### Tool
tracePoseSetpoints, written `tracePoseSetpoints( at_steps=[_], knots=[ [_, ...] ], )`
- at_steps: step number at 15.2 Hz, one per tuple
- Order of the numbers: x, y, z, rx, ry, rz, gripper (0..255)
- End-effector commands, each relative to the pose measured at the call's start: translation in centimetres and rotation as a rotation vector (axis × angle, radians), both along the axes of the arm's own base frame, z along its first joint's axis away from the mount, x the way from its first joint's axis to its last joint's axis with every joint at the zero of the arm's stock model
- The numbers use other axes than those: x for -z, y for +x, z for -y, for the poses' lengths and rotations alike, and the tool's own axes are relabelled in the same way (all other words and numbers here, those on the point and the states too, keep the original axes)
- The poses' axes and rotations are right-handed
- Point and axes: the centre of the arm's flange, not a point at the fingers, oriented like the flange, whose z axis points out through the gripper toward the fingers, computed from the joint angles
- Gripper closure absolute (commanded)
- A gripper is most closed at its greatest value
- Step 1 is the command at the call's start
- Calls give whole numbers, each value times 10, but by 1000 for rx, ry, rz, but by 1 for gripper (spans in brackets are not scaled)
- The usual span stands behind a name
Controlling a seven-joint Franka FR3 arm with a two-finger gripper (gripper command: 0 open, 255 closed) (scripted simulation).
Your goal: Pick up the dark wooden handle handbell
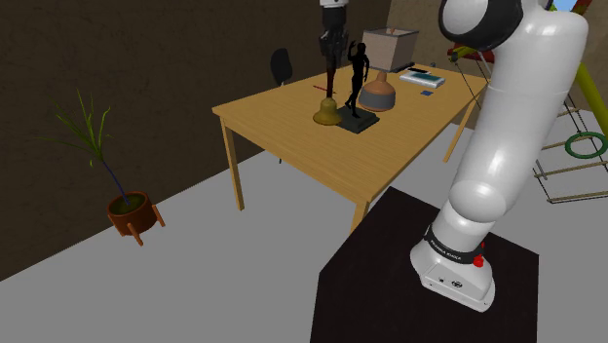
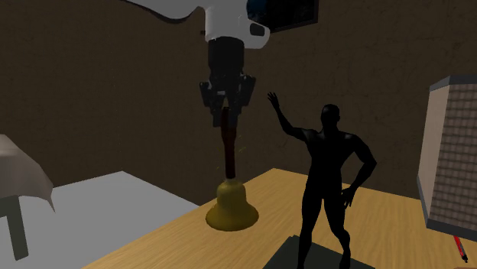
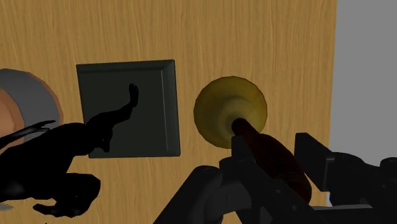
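The handbell [image 2: 229, 205] stands upright on the bench [image 1: 292, 127], low in the middle of the second exterior view, beside a black figurine [image 2: 330, 176]. My hand [image 2: 226, 105] sits around the top of its dark handle [image 2: 228, 149]; I cannot tell whether it is clamped. The golden body looks rigid and bottom-heavy, so I judge a firm hold on the smooth handle best.

Black figurine [image 2: 329, 179], potted plant [image 1: 128, 209]
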Motion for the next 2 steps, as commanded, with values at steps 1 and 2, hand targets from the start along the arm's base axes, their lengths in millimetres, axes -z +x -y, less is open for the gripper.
tracePoseSetpoints(
  at_steps=[1, 2],
  knots=[
    [-7, -1, 0, 0, 0, 0, 255],
    [-7, -1, 0, 0, 0, 0, 255]
  ],
)
